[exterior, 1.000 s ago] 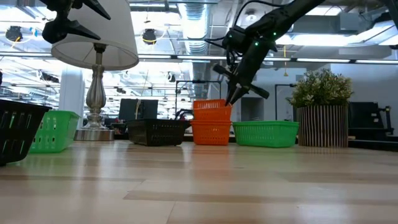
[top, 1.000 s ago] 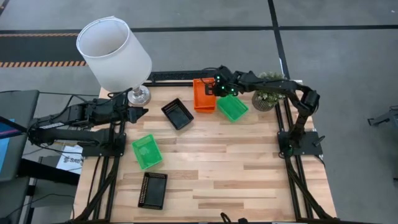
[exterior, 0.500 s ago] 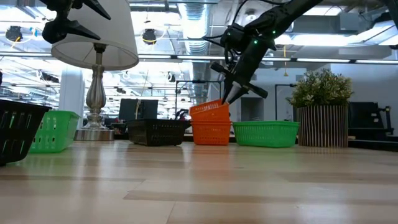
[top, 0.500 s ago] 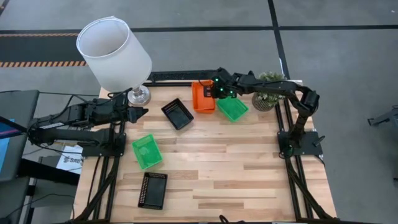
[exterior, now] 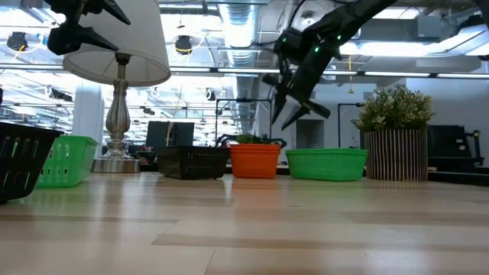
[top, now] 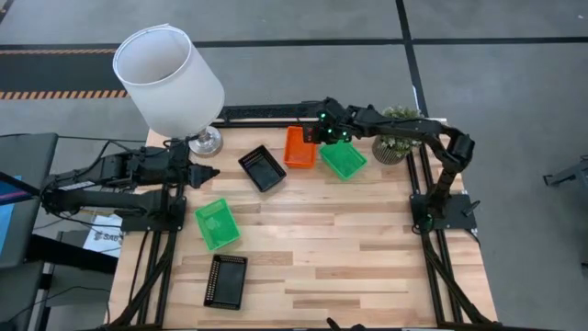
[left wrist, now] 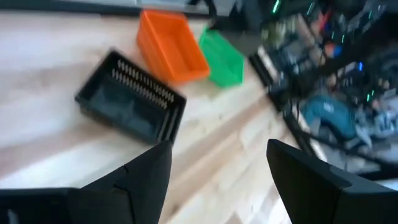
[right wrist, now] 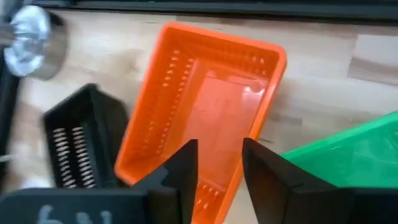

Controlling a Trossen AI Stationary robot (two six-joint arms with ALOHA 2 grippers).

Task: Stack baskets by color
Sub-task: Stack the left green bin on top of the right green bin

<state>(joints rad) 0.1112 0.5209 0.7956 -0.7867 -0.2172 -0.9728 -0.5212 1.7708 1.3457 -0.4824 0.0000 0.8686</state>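
Note:
The orange baskets (top: 299, 147) stand nested at the table's far edge, their bottom flat on the wood, and read as one tray (right wrist: 205, 106). My right gripper (right wrist: 219, 168) hovers open just above their right rim (exterior: 286, 114), touching nothing. A green basket (top: 343, 159) lies to the right of them and a black basket (top: 262, 168) to the left. Another green basket (top: 217, 223) and another black one (top: 226, 280) lie nearer the left front. My left gripper (top: 207, 172) hangs open at the left edge, its fingers (left wrist: 149, 174) over bare wood.
A lamp with a white shade (top: 168, 78) and a metal foot (top: 204, 141) stands at the far left corner. A small potted plant (top: 397, 142) stands at the far right corner. Bare wood (top: 367, 248) fills the table's near right half.
My right gripper has opened and let go of the top orange basket. That basket hung raised, then tilted, and has now dropped level into the orange basket below, so the stack stands lower. The gripper has stayed above it.

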